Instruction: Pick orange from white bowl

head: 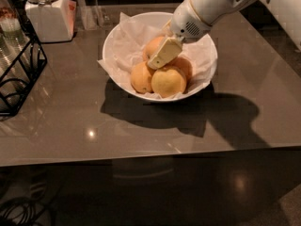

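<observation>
The white bowl (117, 36), lined with crumpled white paper, stands at the back middle of the table and holds several round fruits. The orange (151, 48) lies at the back of the pile, partly covered by my gripper. A paler, yellower fruit (168, 81) lies at the front, and smaller oranges lie at the left (140, 77) and right (185, 66). My gripper (162, 54) reaches down from the upper right into the bowl and sits on top of the pile, against the orange. Whether it grips the orange is hidden.
A white square lidded jar (47, 13) stands at the back left. A black wire rack (19, 74) with glassware stands at the left edge. The brown glossy table (141, 131) ends at the front around the lower third of the view.
</observation>
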{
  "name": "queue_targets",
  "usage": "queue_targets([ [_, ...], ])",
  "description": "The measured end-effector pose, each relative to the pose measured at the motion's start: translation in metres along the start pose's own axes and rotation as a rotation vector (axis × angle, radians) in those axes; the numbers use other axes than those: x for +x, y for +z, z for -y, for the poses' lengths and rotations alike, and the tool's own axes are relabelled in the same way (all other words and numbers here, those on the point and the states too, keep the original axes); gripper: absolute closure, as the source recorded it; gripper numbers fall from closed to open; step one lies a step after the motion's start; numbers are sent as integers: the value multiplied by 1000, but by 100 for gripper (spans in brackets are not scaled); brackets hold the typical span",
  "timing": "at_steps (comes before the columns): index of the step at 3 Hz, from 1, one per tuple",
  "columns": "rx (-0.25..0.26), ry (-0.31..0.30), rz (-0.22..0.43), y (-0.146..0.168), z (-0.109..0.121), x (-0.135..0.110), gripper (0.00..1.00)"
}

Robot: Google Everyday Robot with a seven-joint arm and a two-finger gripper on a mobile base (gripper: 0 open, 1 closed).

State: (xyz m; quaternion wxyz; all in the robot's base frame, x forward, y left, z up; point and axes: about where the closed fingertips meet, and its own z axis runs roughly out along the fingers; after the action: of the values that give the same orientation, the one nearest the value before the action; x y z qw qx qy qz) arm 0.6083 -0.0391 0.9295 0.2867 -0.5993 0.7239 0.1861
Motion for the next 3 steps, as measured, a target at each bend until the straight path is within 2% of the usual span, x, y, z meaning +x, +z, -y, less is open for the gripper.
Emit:
queue_targets([
  [1,40,-37,17,-3,-3,-1,72],
  [2,59,-115,81,-19,-19,-23,96],
  [3,53,-213,147,-51,-57,-47,100],
])
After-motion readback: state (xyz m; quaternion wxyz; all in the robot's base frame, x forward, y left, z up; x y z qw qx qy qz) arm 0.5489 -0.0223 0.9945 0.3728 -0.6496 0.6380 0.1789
